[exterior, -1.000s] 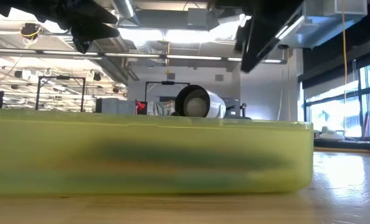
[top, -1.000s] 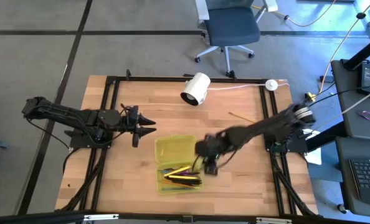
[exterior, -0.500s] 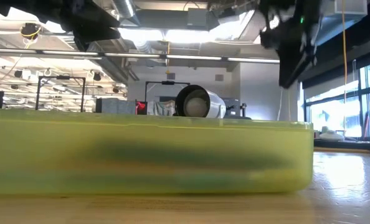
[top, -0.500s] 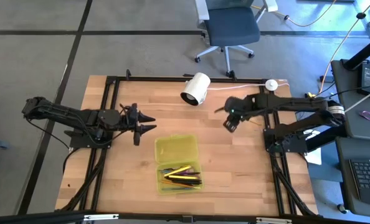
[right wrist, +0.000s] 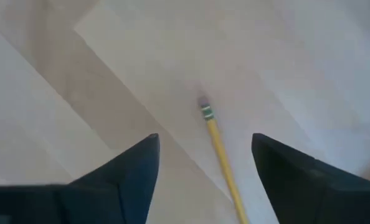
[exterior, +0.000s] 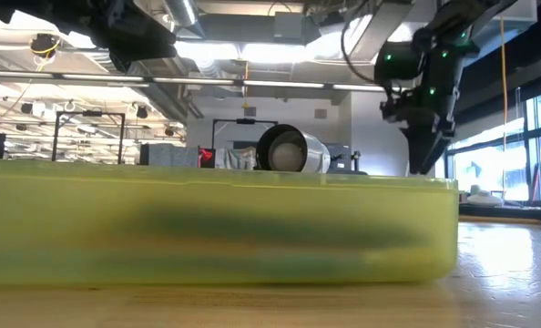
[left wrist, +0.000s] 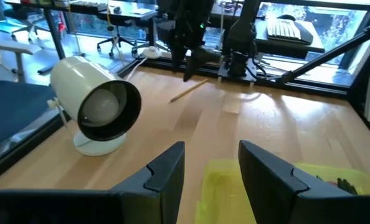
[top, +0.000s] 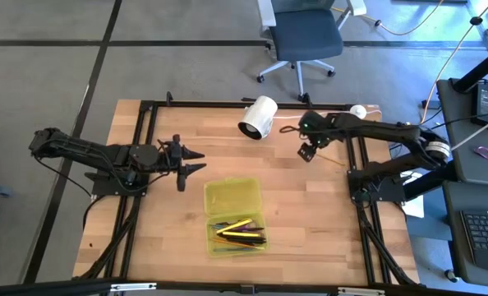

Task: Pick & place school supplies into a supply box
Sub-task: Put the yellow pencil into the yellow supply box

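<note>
Left pincer (top: 196,161) waits apart at the box's (top: 234,194) ten o'clock, while the right pincer (top: 306,151), apart and empty at one o'clock, should straddle the lone pencil (right wrist: 220,152) squarely on the tabletop (top: 178,238) before closing.

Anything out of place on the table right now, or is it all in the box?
One pencil lies loose on the bare table, far from the box that holds the other supplies. The right gripper hangs open just above it. The white lamp stands on its base near the far edge.
</note>
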You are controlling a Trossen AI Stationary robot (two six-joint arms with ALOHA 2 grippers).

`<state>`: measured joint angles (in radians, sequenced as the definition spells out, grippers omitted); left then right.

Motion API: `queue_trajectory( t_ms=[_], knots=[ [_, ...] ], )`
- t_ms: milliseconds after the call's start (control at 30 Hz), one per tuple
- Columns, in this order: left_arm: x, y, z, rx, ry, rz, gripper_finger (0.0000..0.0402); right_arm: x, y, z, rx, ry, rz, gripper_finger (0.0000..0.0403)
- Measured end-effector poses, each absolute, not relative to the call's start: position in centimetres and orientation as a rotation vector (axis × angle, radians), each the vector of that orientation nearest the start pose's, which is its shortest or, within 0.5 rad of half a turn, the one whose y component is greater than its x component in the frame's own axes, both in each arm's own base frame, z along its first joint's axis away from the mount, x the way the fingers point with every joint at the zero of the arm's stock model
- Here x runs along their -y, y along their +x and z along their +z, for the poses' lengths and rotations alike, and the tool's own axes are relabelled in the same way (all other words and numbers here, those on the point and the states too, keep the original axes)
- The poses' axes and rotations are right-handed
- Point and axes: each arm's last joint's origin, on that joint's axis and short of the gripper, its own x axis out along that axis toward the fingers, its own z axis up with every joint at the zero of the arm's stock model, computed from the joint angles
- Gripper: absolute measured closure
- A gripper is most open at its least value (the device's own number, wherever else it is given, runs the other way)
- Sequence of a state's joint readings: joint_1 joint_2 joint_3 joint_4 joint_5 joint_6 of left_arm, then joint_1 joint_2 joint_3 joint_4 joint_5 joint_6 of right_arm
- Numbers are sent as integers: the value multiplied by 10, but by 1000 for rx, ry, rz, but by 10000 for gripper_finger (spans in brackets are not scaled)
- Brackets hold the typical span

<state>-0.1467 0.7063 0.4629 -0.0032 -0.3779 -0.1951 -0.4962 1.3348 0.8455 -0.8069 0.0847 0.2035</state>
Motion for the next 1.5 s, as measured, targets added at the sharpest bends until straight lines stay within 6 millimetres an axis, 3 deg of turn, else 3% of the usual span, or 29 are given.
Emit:
queue_trajectory(
  t_ms=[333,633,900,1233,1500],
  knots=[
    [12,163,251,-211,-125,285,258,130,214,163,-1413,343,-486,187],
    [12,163,251,-211,-128,285,258,148,218,136,-1444,364,-482,216],
    [12,163,251,-211,-128,285,258,160,213,126,-1464,427,-437,254],
    [12,163,251,-211,-129,285,258,160,214,125,-1462,407,-420,346],
    [12,163,251,-208,-150,287,258,139,228,125,-1481,371,-451,378]
  ],
)
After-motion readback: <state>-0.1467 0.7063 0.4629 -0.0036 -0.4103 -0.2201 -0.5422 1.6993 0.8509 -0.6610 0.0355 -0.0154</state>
